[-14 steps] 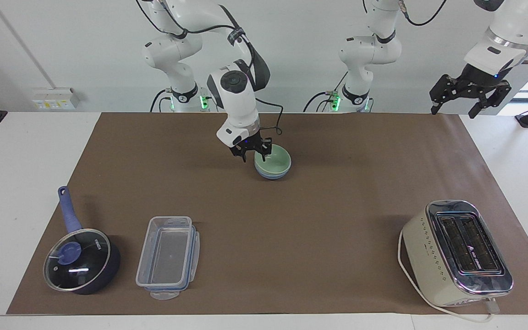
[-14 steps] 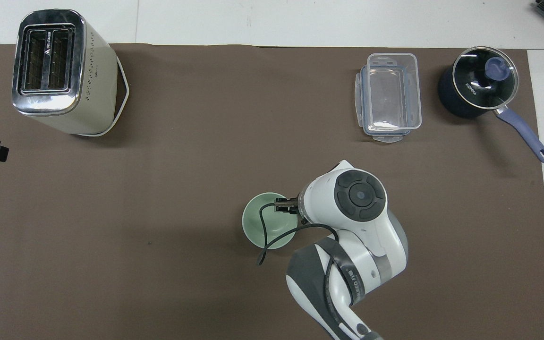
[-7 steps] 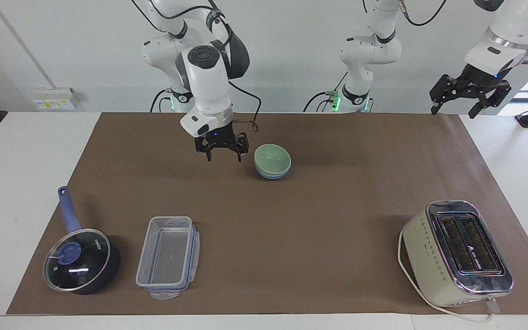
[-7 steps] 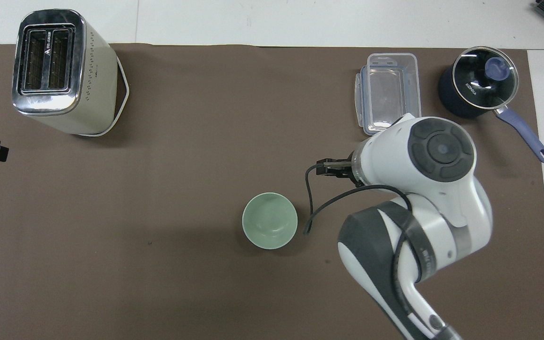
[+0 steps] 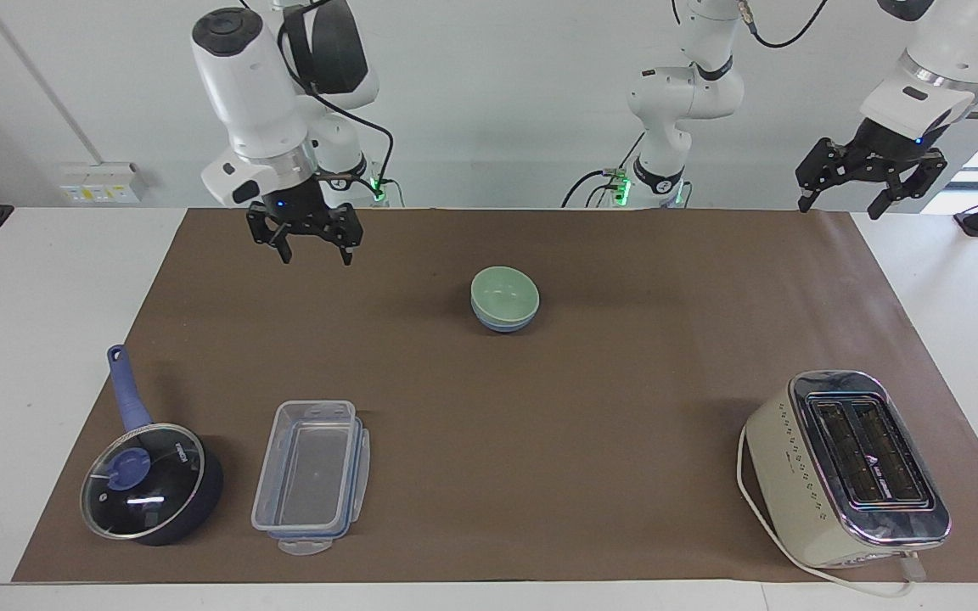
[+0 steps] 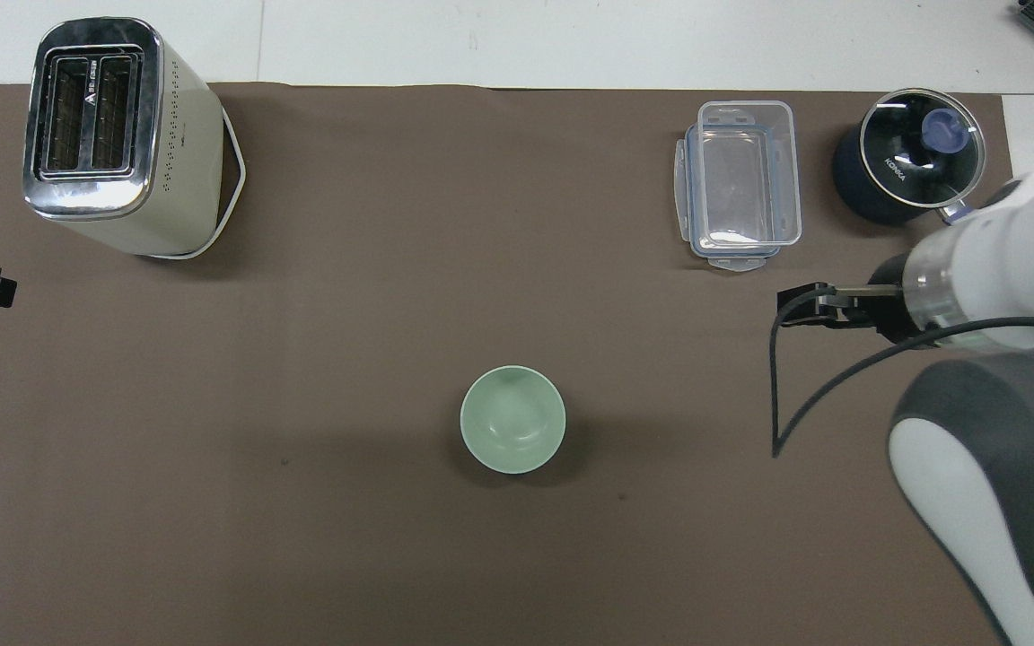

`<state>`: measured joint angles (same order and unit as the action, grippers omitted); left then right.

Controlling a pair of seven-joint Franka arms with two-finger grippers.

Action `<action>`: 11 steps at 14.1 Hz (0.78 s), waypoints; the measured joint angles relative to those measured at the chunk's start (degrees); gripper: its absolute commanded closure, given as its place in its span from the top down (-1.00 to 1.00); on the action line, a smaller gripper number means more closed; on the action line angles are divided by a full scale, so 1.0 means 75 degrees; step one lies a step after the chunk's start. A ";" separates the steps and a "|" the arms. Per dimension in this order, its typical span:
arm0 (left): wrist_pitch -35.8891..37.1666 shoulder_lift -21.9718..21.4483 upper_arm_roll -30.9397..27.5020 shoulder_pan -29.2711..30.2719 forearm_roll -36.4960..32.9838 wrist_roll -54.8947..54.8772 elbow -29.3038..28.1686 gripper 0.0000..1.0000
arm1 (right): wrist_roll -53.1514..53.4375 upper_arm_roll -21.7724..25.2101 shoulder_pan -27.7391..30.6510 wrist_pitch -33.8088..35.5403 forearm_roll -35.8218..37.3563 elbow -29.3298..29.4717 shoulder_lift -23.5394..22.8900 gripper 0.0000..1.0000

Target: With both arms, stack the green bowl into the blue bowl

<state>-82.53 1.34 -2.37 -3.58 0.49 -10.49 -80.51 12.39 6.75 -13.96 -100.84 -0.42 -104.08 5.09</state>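
Green bowl [image 5: 503, 293] nested in blue bowl [image 5: 503, 322]; right gripper [image 5: 316, 253], left gripper [image 5: 848, 204] spread wide, empty.

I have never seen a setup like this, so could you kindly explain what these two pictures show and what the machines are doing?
These are two white robot arms at one table, each ending in a black two-finger gripper. One picture faces the robots from across the table; the other looks steeply down from above their end.

On the brown mat the green bowl sits nested in the blue bowl, in the middle. At the edge farthest from the robots stand a toaster, toward the left arm's end, and a clear plastic container beside a lidded saucepan, toward the right arm's end.

Nothing is held. The right gripper hangs open above the mat; the left gripper waits open over the table's end.
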 measured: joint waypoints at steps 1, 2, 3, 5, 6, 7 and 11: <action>0.0000 0.0000 0.0000 0.0000 0.0000 0.0000 0.0000 1.00 | -0.0139 0.0003 0.0212 0.0198 0.0000 0.0006 0.0107 1.00; 0.0000 0.0000 0.0000 0.0000 0.0000 0.0000 0.0000 1.00 | -0.0289 0.0004 0.0418 0.0329 0.0000 0.0018 0.0179 1.00; 0.0000 0.0000 0.0000 0.0000 0.0000 0.0000 0.0000 1.00 | -0.0458 0.0005 0.0605 0.0399 0.0000 0.0031 0.0217 1.00; 0.0000 0.0000 0.0000 0.0000 0.0000 0.0000 0.0000 1.00 | -0.0738 0.0008 0.0929 0.0415 0.0000 0.0108 0.0228 1.00; 0.0001 0.0000 0.0001 0.0000 0.0000 0.0000 0.0000 1.00 | -0.0796 0.0008 0.1026 0.0414 0.0000 0.0217 0.0225 1.00; 0.0001 0.0000 0.0001 0.0000 0.0000 0.0000 0.0000 1.00 | -0.0806 0.0006 0.1081 0.0432 0.0000 0.0397 0.0214 1.00; 0.0001 0.0000 0.0001 0.0000 0.0000 0.0000 0.0000 1.00 | -0.0811 0.0011 0.1408 0.1739 0.0000 0.2020 -0.0419 1.00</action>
<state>-82.52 1.34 -2.36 -3.58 0.49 -10.49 -80.51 6.31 6.84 -3.40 -87.80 -0.43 -88.92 1.95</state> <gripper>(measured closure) 0.000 0.000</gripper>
